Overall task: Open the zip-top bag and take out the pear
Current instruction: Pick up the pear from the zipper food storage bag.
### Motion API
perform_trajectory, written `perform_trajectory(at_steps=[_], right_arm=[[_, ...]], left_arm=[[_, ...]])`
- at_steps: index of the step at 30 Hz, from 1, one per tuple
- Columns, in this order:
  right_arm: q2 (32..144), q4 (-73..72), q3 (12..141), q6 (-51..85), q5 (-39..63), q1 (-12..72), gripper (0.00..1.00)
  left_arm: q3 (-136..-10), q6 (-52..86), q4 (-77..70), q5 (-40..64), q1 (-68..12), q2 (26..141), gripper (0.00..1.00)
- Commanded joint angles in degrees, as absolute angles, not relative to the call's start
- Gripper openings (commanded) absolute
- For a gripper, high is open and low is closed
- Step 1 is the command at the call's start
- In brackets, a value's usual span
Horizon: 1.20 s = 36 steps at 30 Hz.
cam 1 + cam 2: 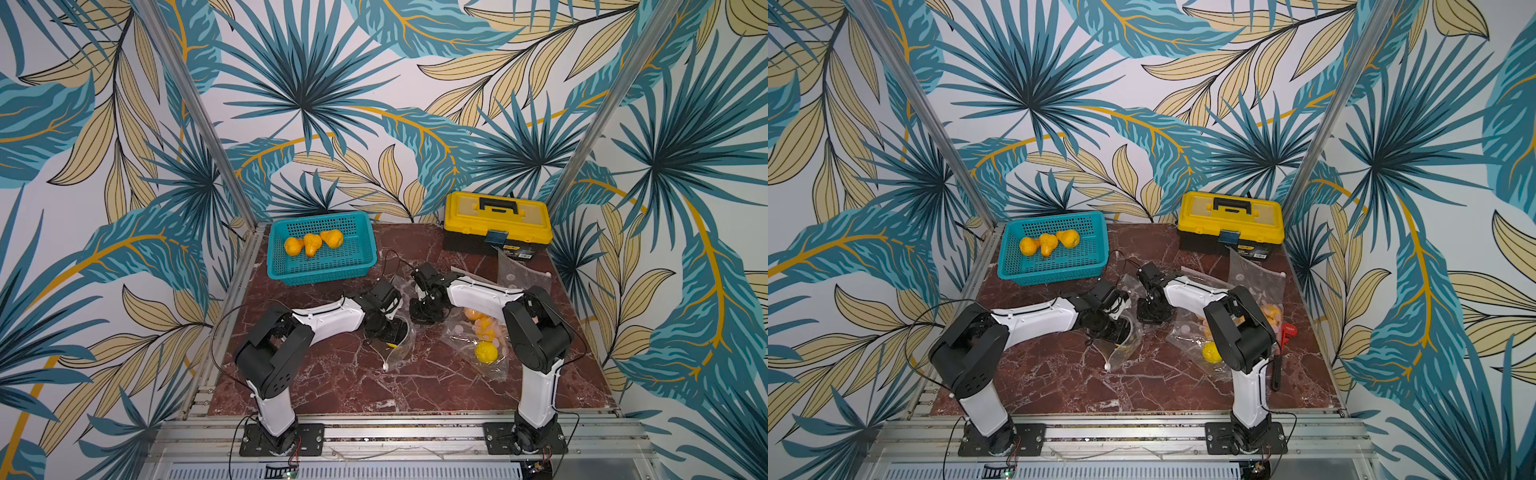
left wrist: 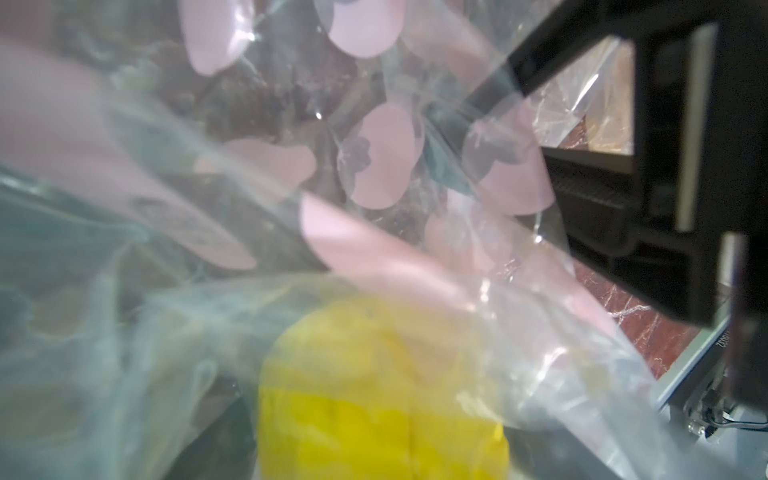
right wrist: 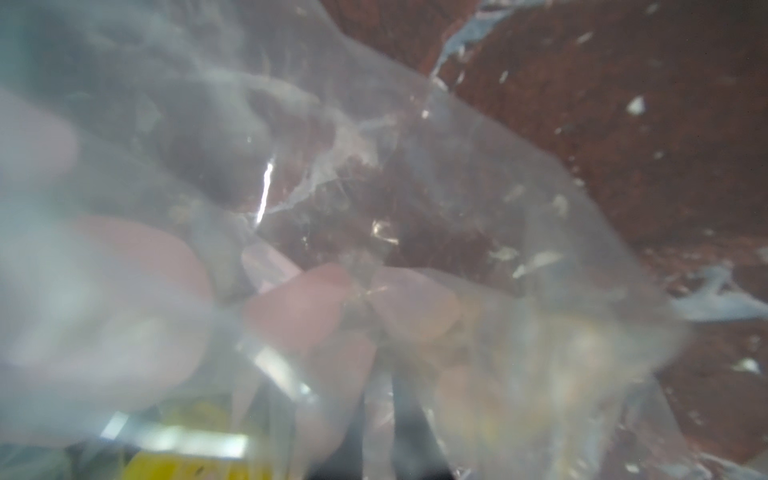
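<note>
— Nearest us, low in both top views, is the aluminium rail with the two arm bases bolted on. Where's the bag?

— Centre of the marble table. The zip-top bag lies crumpled there, and the left gripper is pushed into its mouth. A sliver of yellow shows under it; that's the pear, not out yet.

— And the right gripper?

— Just right of it, nose down on the film. From above I can't tell whether either claw is clenched or released.

— Other stuff?

— Three pears in the teal basket at upper left, a yellow toolbox at upper right, and another bag of fruit at centre right.

— The left wrist view?

— The pear fills the bottom centre, wrapped in clear film with pink spots. The claw's own fingers are only partly in shot, so I still can't tell.

— Right wrist view?

— It's a blur of plastic over marble, and no grip is readable.

— How will it handle?

— I'd guess the film is limp, slick and clingy, and the pear is light and firm with a bumpy skin. I'd take it across its fat belly while the other claw pins the bag's lip.
</note>
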State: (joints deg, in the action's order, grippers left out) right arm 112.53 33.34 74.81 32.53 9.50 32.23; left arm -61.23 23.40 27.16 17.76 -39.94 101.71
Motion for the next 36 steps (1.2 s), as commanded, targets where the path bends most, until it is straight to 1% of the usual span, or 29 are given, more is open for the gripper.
perform_trajectory(at_steps=[1,4,7,14,23,26,28,31,36], right_arm=[[116.64,36.95,73.03,31.72,7.65,32.24,0.17],[116.69,37.01,72.93,31.65,7.31,32.25,0.17],[116.91,37.18,72.81,31.64,6.73,32.24,0.17],[118.16,37.44,72.80,31.49,5.56,31.93,0.17],[118.83,37.61,72.09,31.29,5.18,31.46,0.17],[118.84,37.62,71.97,31.12,5.23,31.37,0.17],[118.97,37.53,71.87,31.18,5.19,31.26,0.17],[119.18,37.57,71.74,31.16,5.42,31.28,0.17],[116.06,36.80,70.87,31.63,5.51,31.13,0.17]], left_arm=[[-61.85,22.62,30.41,16.07,-40.68,102.33,0.82],[-61.44,23.03,30.55,13.67,-40.71,99.63,0.73],[-61.26,23.16,31.82,11.62,-40.64,95.92,0.69],[-59.41,23.89,36.64,9.43,-39.63,87.37,0.69],[-56.25,25.14,40.40,10.21,-35.13,76.66,0.69],[-56.33,24.88,40.44,11.60,-33.55,73.66,0.71],[-56.53,24.70,40.44,11.82,-33.07,72.50,0.74],[-56.85,24.83,40.43,12.58,-32.52,71.80,0.75],[-56.25,24.58,40.58,11.87,-32.34,73.63,0.72]])
